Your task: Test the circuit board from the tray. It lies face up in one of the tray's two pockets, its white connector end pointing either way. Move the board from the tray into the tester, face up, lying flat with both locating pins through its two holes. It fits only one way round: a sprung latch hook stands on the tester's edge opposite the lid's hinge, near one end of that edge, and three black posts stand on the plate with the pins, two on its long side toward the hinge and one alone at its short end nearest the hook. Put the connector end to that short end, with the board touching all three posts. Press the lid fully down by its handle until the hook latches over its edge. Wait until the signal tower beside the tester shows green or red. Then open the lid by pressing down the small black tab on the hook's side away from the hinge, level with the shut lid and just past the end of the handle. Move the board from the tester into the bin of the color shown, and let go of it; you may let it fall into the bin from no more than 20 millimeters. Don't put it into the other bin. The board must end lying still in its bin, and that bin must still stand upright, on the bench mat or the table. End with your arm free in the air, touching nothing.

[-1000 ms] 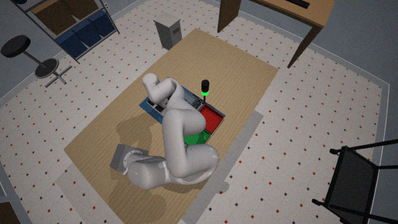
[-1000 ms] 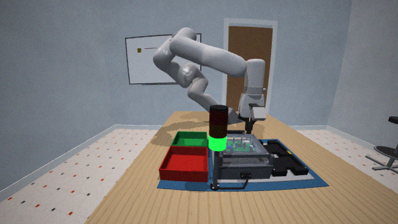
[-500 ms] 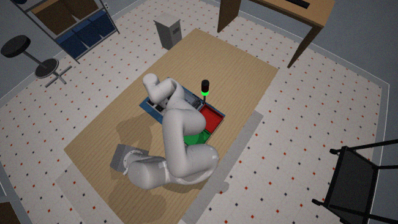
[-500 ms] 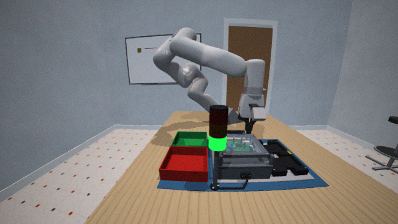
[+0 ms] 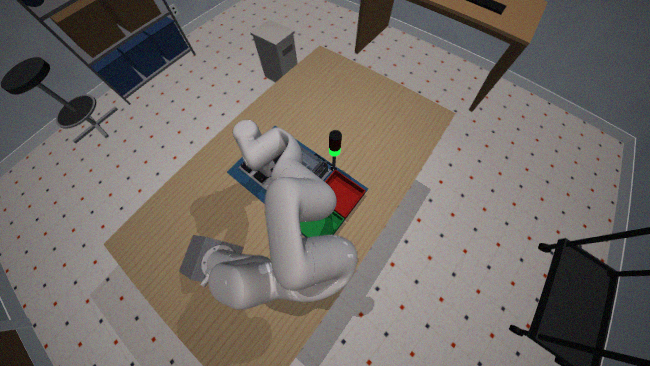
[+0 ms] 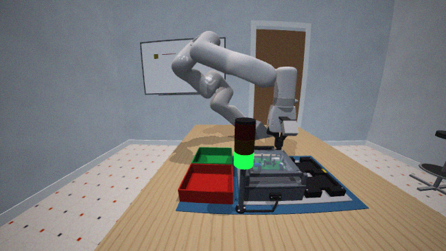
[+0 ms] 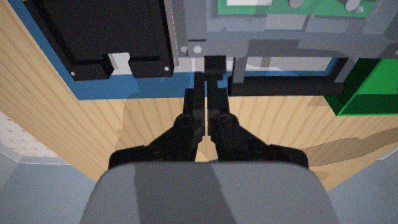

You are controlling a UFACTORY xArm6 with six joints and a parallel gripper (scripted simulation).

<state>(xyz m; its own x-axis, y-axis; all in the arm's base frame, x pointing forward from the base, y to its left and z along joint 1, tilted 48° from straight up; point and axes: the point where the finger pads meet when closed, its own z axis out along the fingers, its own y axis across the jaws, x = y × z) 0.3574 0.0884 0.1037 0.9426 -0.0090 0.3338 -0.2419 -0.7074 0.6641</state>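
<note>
In the wrist view the hand (image 7: 206, 82) sat at six o'clock with its fingers pressed together on nothing, tips just short of the small black tab (image 7: 216, 64) at twelve o'clock of them. Beyond that lay the handle (image 7: 285, 88), running off toward three o'clock, then the tester (image 6: 274, 185) with its lid down over the green board (image 6: 269, 162) (still pinned inside, as far as could be seen). The signal tower (image 6: 244, 160) showed green. The step in hand looked to be the release: the closed tips should come straight down on the tab alone, clear of the handle's end, and press until the hook lets go. Farther off, the green bin (image 6: 213, 156) waited behind the red bin (image 6: 206, 186) on the surface
</note>
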